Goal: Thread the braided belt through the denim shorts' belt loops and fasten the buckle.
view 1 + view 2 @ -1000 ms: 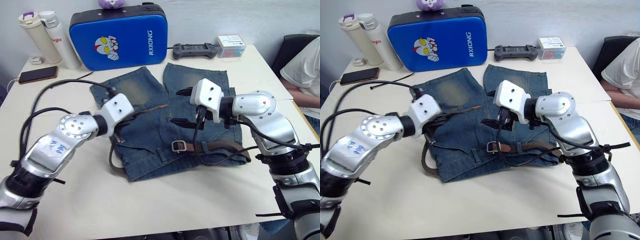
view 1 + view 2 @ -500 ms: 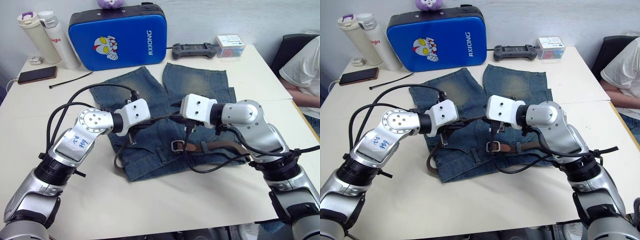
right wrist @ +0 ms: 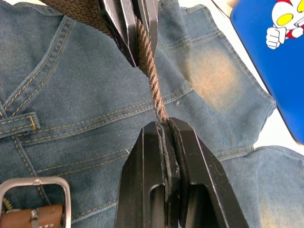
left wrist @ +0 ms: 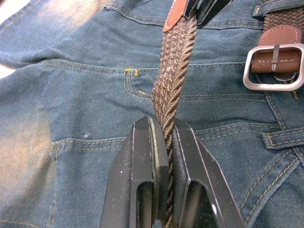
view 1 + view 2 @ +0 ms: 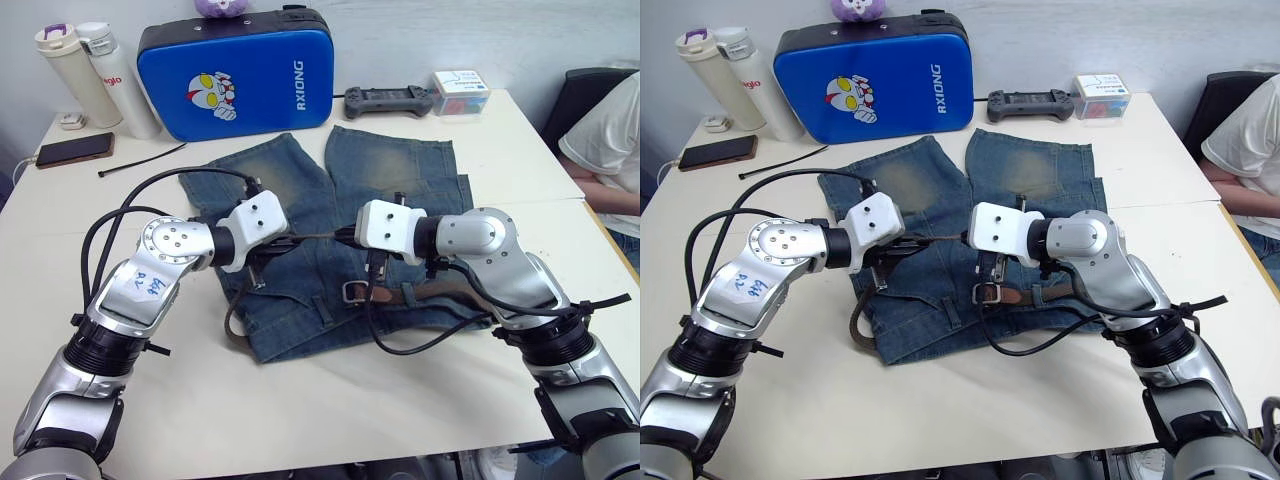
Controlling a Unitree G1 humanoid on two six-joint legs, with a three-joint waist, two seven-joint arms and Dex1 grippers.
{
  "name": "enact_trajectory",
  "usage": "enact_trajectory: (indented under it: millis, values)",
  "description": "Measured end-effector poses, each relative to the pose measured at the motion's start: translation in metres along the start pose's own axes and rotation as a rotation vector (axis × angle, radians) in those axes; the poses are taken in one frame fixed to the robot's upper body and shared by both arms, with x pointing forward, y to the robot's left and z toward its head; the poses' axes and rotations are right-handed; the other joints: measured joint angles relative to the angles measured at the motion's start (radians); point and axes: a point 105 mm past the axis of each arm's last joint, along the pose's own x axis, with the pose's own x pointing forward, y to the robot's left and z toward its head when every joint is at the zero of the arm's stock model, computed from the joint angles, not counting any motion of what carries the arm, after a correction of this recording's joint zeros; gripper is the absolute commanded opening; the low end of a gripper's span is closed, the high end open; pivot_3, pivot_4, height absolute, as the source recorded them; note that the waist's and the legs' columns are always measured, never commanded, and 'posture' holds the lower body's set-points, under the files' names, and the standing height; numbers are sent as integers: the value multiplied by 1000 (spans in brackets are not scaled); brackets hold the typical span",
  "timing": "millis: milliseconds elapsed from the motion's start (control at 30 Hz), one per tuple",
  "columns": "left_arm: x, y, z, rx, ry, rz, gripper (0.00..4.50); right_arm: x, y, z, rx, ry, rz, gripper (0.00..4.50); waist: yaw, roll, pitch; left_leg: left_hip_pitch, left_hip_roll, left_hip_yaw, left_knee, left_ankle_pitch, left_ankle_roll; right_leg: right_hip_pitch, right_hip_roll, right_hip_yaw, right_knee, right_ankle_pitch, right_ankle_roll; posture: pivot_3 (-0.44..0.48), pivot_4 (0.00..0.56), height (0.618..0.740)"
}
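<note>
Both arms have drawn in since a second ago: the two hands now meet over the middle of the shorts [image 5: 300, 250], each pinching the same free stretch of belt [image 4: 172, 83]. Left hand [image 4: 165, 142] is clamped on the braided strap, fingers [image 4: 142, 161] pressed to either side of it. Right hand [image 3: 164, 130] is clamped on the strap a little farther along, near its brown leather tip, so a short length runs taut between the two, lifted just above the denim. Shorts lie flat on the white counter [image 5: 400, 400], legs pointing toward the blue case [image 5: 235, 70]. Buckle [image 5: 358, 292] rests on the waistband below the right hand, with more belt running from it along the waistband to the robot's right. Another part of the belt loops off the shorts' left edge [image 5: 232, 325]. One belt loop [image 4: 280, 138] shows just beside the buckle.
</note>
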Motion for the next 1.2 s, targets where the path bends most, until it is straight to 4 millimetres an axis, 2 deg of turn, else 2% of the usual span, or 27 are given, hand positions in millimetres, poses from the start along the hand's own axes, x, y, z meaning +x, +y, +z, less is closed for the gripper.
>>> enact_trajectory:
  millis: [67, 133, 200, 267, 333, 433, 533, 600, 633, 667, 767, 867, 933, 1100, 1200]
  values:
    - [-1, -2, -1, -3, 11, -1, 0, 1, -1, 0, 5, -5, 6, 39, 0, 0, 0, 0, 0, 0, 0, 0, 0, 0, 0, 0, 0, 0, 0, 0, 150, 740]
    - [-4, -2, -2, -76, 10, 3, 879, 4, 0, 1, 14, -14, 12, 0, -1, 0, 0, 0, 0, 0, 0, 0, 0, 0, 0, 0, 1, 0, 0, 0, 150, 740]
    - [-9, 1, 0, -186, -17, 17, 1567, 4, 0, -1, 21, -12, 13, 0, 0, 0, 0, 0, 0, 0, 1, 0, 0, 0, 0, 0, 1, 0, 0, 0, 150, 740]
    - [-21, 8, 3, -287, -41, 38, 2480, 5, 0, -2, 29, -9, 13, 0, -1, 0, 0, 0, 0, 0, 1, 0, 0, 0, 0, 0, 1, 0, 0, 0, 150, 740]
    - [-39, 21, 5, -459, -84, 72, 3335, 8, -2, -2, 36, -16, 8, 0, -4, 0, 0, 0, 0, 0, 1, 0, 0, 0, 1, 0, 1, 0, 0, 0, 150, 740]
    - [-77, 43, 22, -643, -205, 136, 4433, 12, -4, -3, 38, -25, -5, 0, -4, 0, 0, 0, 1, -1, 1, 0, 0, 0, 1, -1, 2, 0, 0, 0, 150, 740]
    - [-93, 31, 48, -777, -367, 1, 4433, 19, -3, 5, 0, -63, -2, 0, -3, 0, 0, 0, 0, -2, 3, 0, 0, 1, 0, -1, 2, 0, 0, 0, 150, 740]
    - [-93, 15, 52, -823, -413, -119, 4433, 23, -4, 13, -63, -98, -18, 0, -4, 0, 0, 1, 0, -2, 4, 0, 0, 1, 0, -1, 3, 0, 0, 0, 150, 740]
    - [-92, 6, 51, -846, -419, -171, 4433, 23, -4, 16, -92, -111, -26, 0, -5, 0, 0, 2, 0, -2, 4, 0, 0, 1, 0, -1, 4, 0, 0, 0, 150, 740]
    - [-92, -11, 45, -894, -406, -260, 4433, 25, -5, 21, -154, -131, -47, 0, -10, -1, 0, 2, 1, -2, 4, -1, -1, 1, 0, -1, 4, 0, 0, 0, 150, 740]
    - [-74, -47, 19, -1177, -339, -313, 4433, 23, -9, 26, -327, -172, -132, 0, -25, -1, 0, 6, 1, -2, 2, -1, -2, 2, 0, 0, 4, 0, 0, 0, 150, 740]
    - [-54, -50, 15, -1349, -430, -210, 4433, 24, -4, 29, -396, -216, -166, 0, -17, -1, 0, 5, 0, -3, 6, -1, -2, 3, 0, 0, 1, 0, 0, 0, 150, 740]
    - [-44, -45, 18, -1456, -508, -101, 4433, 24, 2, 29, -421, -236, -174, 0, -8, -1, 0, 4, 0, -2, 10, -1, -1, 4, 0, 0, 1, 0, 0, 0, 150, 740]
    - [-35, -34, 26, -1657, -623, 58, 4433, 25, 11, 24, -415, -246, -177, 0, 3, -1, -1, 4, 0, -1, 14, -1, -1, 5, 1, 0, 3, 0, 0, 0, 150, 740]
    - [-33, -33, 25, -1721, -605, 121, 4433, 25, 17, 23, -400, -249, -173, 0, 3, -1, -1, 4, 1, -1, 14, -1, -1, 5, 2, 0, 3, 0, 0, 0, 150, 740]
